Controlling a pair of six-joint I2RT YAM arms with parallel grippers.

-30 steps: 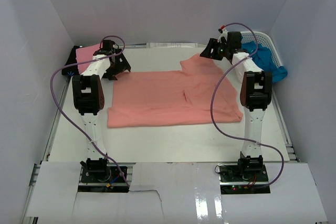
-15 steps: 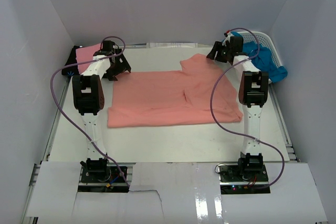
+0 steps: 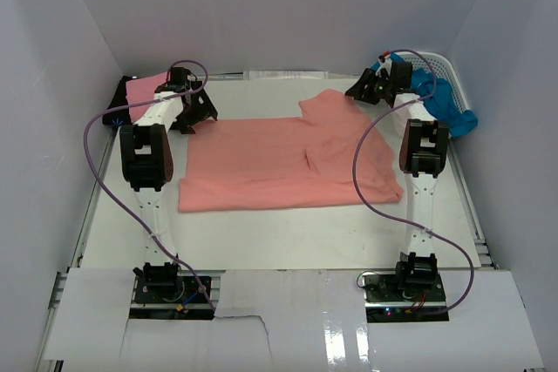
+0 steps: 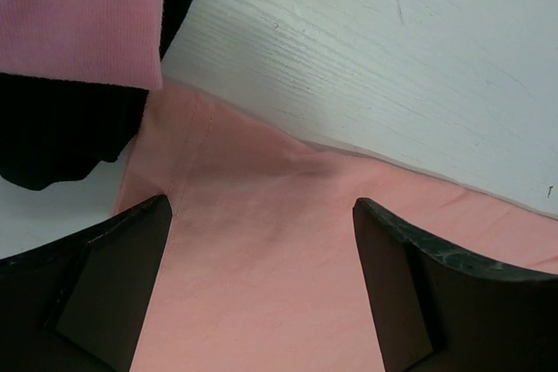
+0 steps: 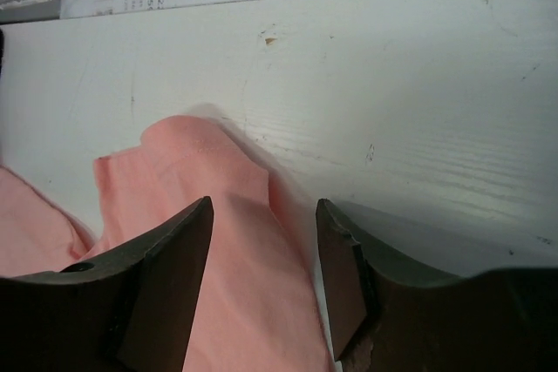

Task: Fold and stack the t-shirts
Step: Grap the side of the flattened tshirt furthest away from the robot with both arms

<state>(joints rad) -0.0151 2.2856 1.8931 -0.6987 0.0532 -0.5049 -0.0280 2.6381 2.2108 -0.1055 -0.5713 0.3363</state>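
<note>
A large salmon-coral t-shirt (image 3: pixel 279 163) lies spread flat mid-table (image 3: pixel 288 241). At the table's far-left corner a lighter pink shirt (image 3: pixel 144 89) rests on a black shirt (image 3: pixel 113 115). Blue shirts (image 3: pixel 449 106) bunch far-right.

Salmon-coral t-shirt (image 3: pixel 279 163) lies spread on table (image 3: pixel 261 241) — blue t-shirts (image 3: pixel 442 98) in basket (image 3: pixel 446 61).

Large t-shirt (image 3: pixel 279 163) spread at centre, two shirts (image 3: pixel 141 91) seemingly stacked far left; basket (image 3: pixel 438 62) far right, holding more shirts (image 3: pixel 446 102)

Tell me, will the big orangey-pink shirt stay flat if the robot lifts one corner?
Probably not. The salmon shirt is thin cloth, rumpled into a soft hump at its far corner, so it would likely droop. It looks light, and pushing it would probably bunch it rather than slide it whole.
</note>
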